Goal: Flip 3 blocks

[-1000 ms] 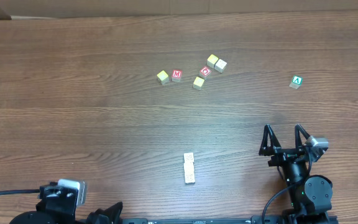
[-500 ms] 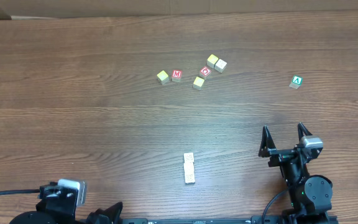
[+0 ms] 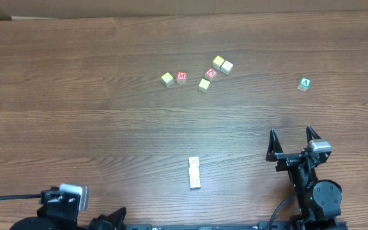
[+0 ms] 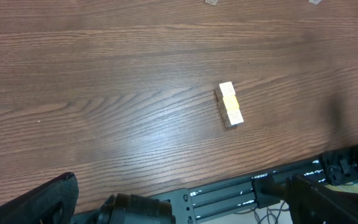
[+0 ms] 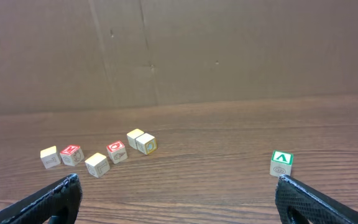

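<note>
**Near the front edge of the table point(image 3: 75, 128), the row of three blocks point(image 3: 195, 172) runs front to back**

From above, you see the three pale blocks touching end to end. The row's long axis points almost straight away from the robot. Your right gripper point(image 3: 291, 135) stands out over the table with its fingers spread wide and nothing between them. The row lies well to its left and slightly nearer the robot. Bare wood grain surrounds the row on every side, so you have room to come in from either flank. The loose blocks point(image 3: 203, 73) at the far side and the green block point(image 3: 305, 84) are well apart from it.

From the left wrist, you look down on the row ahead and a little right of centre, with one yellow face showing. The left gripper point(image 4: 182, 183) is held back at the table's near edge, its fingers splayed at the picture's lower corners and holding nothing. Neither arm looks clearly nearer, though the right one is already out at about the row's depth.

From the right wrist, the row is out of view. You see only the far loose blocks and the green block between wide-open fingers, so that gripper points past its target. To reach the row, you would probably have to swing it left.
</note>
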Available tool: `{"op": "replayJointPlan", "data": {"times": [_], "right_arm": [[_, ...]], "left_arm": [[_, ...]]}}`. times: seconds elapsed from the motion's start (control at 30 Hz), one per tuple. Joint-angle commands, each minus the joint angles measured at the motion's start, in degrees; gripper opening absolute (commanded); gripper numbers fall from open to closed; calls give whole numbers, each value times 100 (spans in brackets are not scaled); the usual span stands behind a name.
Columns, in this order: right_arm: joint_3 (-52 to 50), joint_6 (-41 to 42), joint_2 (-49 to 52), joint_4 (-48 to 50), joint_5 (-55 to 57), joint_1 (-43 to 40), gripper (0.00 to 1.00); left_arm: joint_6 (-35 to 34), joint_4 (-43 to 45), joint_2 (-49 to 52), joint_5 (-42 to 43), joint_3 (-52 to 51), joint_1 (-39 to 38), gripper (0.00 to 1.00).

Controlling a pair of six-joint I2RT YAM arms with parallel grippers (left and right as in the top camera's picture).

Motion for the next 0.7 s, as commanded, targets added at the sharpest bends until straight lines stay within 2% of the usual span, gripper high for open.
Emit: {"op": "replayJointPlan", "data": {"times": [0.0, 0.37, 0.5, 0.57, 0.67], "right_arm": [[-59, -28, -63, 37, -24, -37, 100], [-59, -28, -63, 37, -24, -37, 100], [-59, -28, -63, 37, -26, -37, 100], [-59, -28, -63, 37, -26, -37, 100], [-59, -28, -63, 39, -24, -37, 100]], "left_arm": [[-52, 9, -72, -11, 11, -20, 100], [-57, 151, -72, 28, 11, -20, 100], [13, 1226, -72, -127, -2, 118, 100], [151, 2175, -74, -74, -238, 732, 100], [413, 2918, -142, 407, -691, 1478, 100]]}}
